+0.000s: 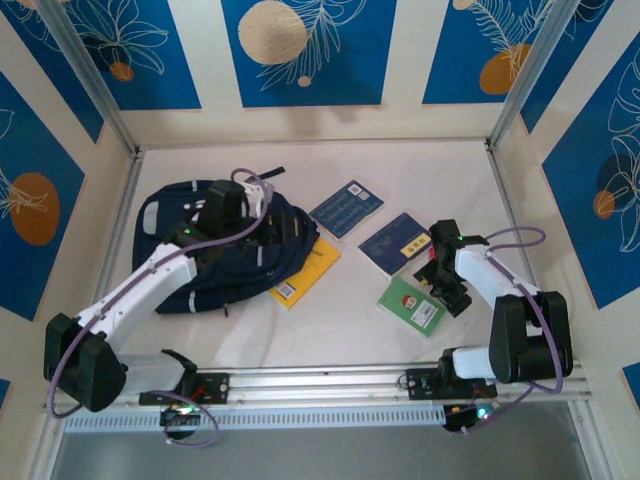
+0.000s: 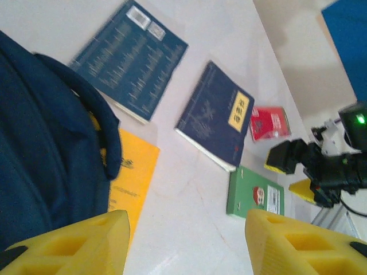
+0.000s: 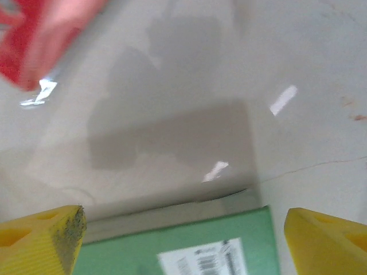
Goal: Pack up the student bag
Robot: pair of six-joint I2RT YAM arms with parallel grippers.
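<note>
The student bag (image 1: 215,260) is a big navy backpack lying at the left of the table; its dark fabric (image 2: 40,143) fills the left side of the left wrist view. My left gripper (image 1: 245,213) hovers over the bag's right part. It is open (image 2: 186,246), and only bare table lies between its yellow fingers (image 2: 74,243). My right gripper (image 1: 443,283) stands at the right end of a green book (image 1: 410,300). Its jaws are wide open (image 3: 183,246), with the book's barcoded end (image 3: 183,246) below and between them, and no pad touching it.
A yellow book (image 1: 305,270) lies partly under the bag's right edge. A blue book (image 1: 347,208) and a navy book with a yellow label (image 1: 393,243) lie mid-table. A small red book (image 2: 268,122) sits by the right arm. The frame rail (image 1: 330,383) runs along the near edge.
</note>
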